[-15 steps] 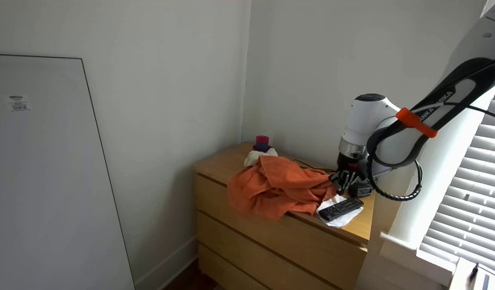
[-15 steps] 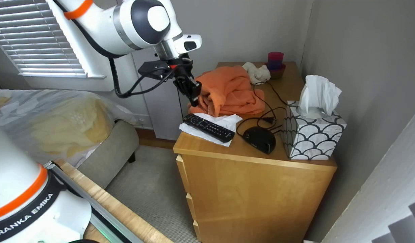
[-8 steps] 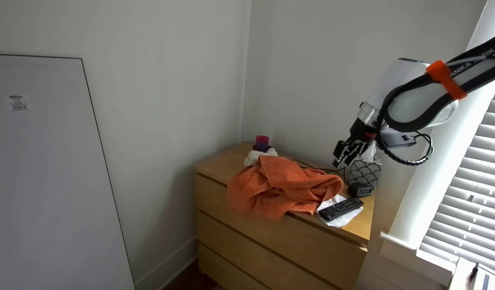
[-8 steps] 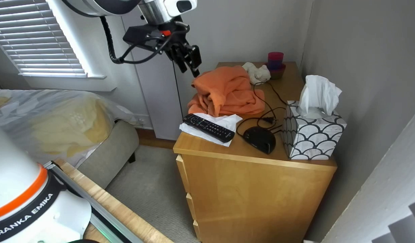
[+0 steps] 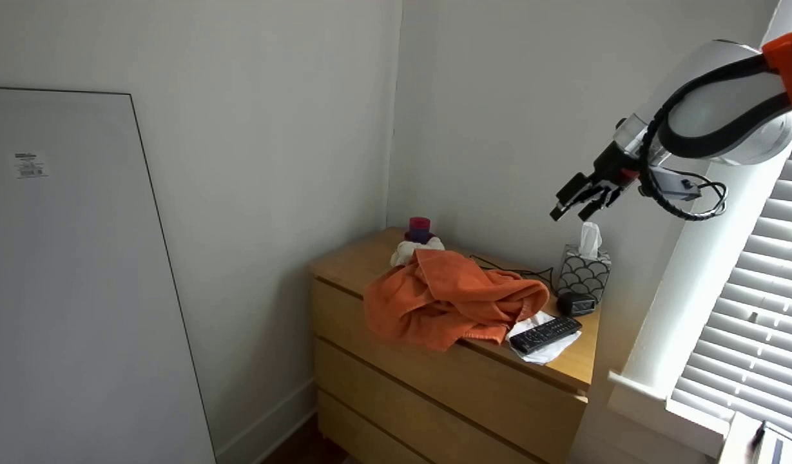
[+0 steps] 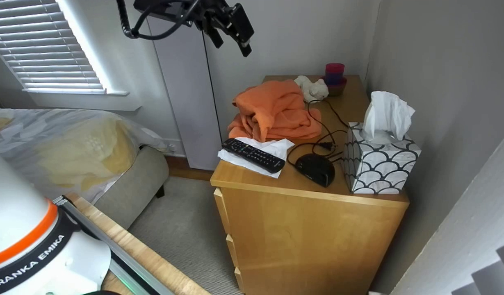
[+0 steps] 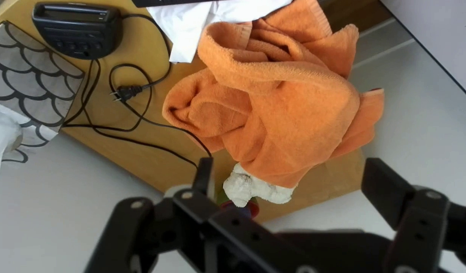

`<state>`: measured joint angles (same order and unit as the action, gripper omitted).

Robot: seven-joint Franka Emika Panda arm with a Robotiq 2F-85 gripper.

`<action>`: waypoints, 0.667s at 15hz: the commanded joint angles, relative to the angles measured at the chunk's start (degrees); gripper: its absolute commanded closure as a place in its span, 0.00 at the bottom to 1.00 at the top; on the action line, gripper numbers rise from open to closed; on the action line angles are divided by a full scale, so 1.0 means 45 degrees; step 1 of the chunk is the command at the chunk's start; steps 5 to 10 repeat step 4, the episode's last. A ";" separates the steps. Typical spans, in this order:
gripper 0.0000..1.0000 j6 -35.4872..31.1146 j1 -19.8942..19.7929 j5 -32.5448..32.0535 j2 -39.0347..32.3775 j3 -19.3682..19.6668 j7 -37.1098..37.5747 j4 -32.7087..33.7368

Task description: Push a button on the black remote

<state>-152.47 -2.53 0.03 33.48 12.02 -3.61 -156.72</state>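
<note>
The black remote (image 5: 546,334) lies face up on a crumpled white paper (image 6: 285,146) at the near corner of the dresser, seen in both exterior views. Only a dark edge of the remote (image 7: 176,2) enters the top of the wrist view. My gripper (image 5: 571,212) hangs tilted in the air, well above the dresser and apart from the remote. Its two black fingers stand wide apart in the wrist view, with nothing between them; the orange cloth (image 7: 293,110) lies farther off, beyond the gripper (image 7: 289,168).
Beside the remote sits a small black device (image 6: 316,169) with a looping black cable (image 6: 330,130). A patterned tissue box (image 6: 379,168) stands along the wall. Farther back are a white lumpy item (image 6: 313,88) and stacked cups (image 6: 334,73). The dresser's front edge (image 6: 309,186) is close to the remote.
My gripper has risen and drawn back from above the cloth and remote, tilting outward. Its fingers have spread from close together to wide apart. The remote has not moved.
</note>
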 commanded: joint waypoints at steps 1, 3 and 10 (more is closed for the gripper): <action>0.00 0.0069 -0.0272 0.0238 0.0122 -0.0178 -0.0227 0.0026; 0.01 0.0068 -0.0289 0.0224 0.0107 -0.0243 -0.0216 0.0036; 0.00 0.0068 -0.0284 0.0217 0.0058 -0.0290 -0.0208 0.0037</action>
